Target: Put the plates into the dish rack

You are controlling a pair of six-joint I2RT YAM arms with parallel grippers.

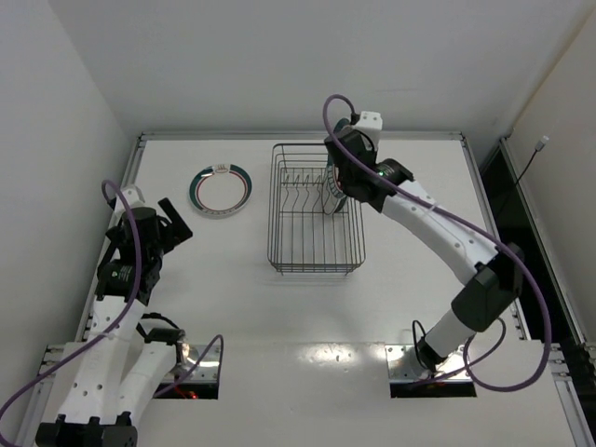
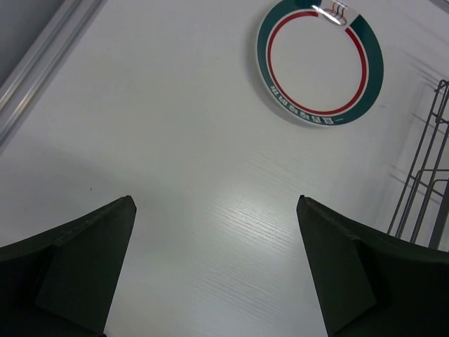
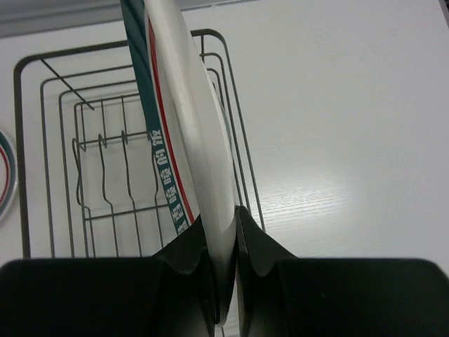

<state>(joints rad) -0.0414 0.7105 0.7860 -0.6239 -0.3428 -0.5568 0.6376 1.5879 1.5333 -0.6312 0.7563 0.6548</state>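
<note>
right tool (image 3: 223,226): mine, narrow, pinching the rim of the held plate (image 3: 188,133) between both fingers
held plate: white with a teal band and red ring, upright and edge-on, running straight out from my right tool
held plate vs dish rack (image 1: 270,216): over the rack's right far part, beside the right wall; can't tell whether its lower edge sits between the tines or touches the wire
dish rack: dark wire basket in the middle of the worktop (image 1: 233,298), upright tines in a row on its far half, no plate seated in it that I can see
left tool (image 2: 216,202): mine, spread wide, holding nothing, above bare worktop
flat plate (image 2: 319,63): same teal-and-red pattern, lying face up on the worktop, ahead of my left tool and a little to its right, well apart from the fingers
flat plate vs dish rack: left of the rack, near its far left corner, not touching
other plates: not in view
</note>
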